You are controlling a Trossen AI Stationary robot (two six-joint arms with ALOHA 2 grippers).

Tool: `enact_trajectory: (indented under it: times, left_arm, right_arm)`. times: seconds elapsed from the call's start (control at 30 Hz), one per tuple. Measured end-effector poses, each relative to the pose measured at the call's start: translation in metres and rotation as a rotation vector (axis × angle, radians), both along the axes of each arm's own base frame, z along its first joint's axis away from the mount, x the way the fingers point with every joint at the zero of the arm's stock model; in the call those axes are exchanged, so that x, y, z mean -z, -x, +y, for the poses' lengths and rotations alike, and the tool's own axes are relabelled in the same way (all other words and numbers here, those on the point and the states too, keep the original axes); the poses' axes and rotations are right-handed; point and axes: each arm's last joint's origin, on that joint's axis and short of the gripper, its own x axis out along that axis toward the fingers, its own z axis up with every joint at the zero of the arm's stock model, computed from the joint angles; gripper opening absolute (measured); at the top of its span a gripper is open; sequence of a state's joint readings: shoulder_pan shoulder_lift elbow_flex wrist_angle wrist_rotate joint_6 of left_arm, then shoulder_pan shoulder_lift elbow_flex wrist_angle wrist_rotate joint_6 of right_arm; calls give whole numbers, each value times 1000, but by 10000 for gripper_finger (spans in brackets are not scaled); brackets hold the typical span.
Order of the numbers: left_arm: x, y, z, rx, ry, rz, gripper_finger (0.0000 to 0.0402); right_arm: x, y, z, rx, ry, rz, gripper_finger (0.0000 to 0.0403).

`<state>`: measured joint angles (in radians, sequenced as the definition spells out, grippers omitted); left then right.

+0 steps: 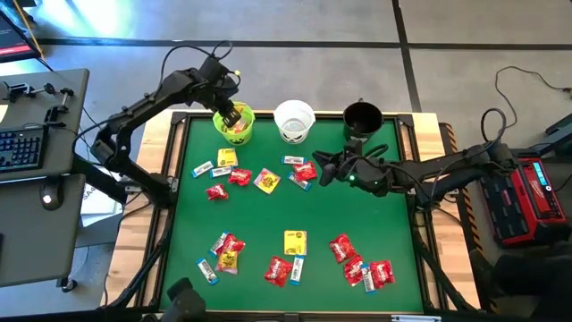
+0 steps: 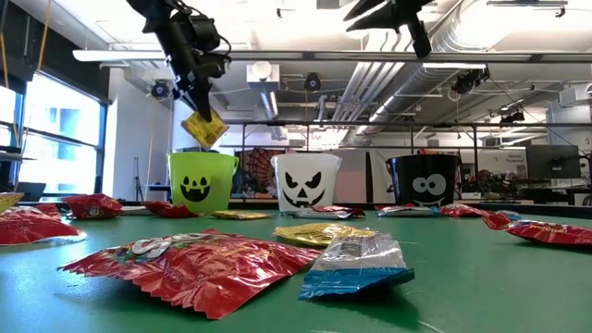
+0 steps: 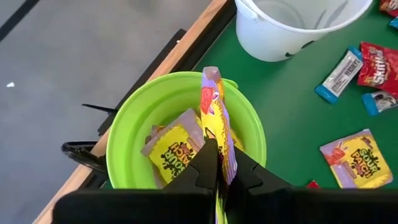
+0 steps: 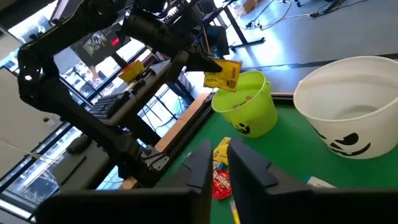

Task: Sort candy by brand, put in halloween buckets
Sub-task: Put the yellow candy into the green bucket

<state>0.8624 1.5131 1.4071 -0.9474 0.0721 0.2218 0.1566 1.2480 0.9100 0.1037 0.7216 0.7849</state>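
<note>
Yellow packet (image 3: 213,115) hangs edge-on, long axis vertical, pinched between the left gripper's (image 1: 231,114) fingers directly over the lime bucket (image 1: 238,132) at upper left of the high view; more yellow packets lie inside. White bucket (image 1: 294,121) and black bucket (image 1: 362,117) stand in a row along the table's far edge. Right gripper (image 1: 326,168) hovers mid-table near a red packet (image 1: 305,171), jaws slightly parted. Open green felt (image 1: 268,219) lies between the candy clusters.
</note>
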Motion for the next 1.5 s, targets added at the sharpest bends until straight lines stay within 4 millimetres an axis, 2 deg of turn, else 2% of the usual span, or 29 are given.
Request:
enact_trajectory:
  times: [0.17, 0.43, 1.0, 1.33, 1.5]
  left_arm:
    - [0, 2, 2, 6, -3, 3, 0]
    - [6, 3, 1, -25, 26, 65, 0]
    - [65, -22, 26, 4, 187, 164, 0]
    - [85, -28, 36, 31, 201, 207, 2]
    - [87, -29, 40, 23, 138, 247, 27]
  right_arm:
    - [1, 0, 0, 0, 1, 10, 3]
    - [2, 0, -2, 4, 9, 22, 0]
    - [2, -1, -8, -2, -2, 21, 0]
    - [2, -1, -8, -1, -5, 19, 0]
    - [2, -1, -8, -1, -5, 19, 0]
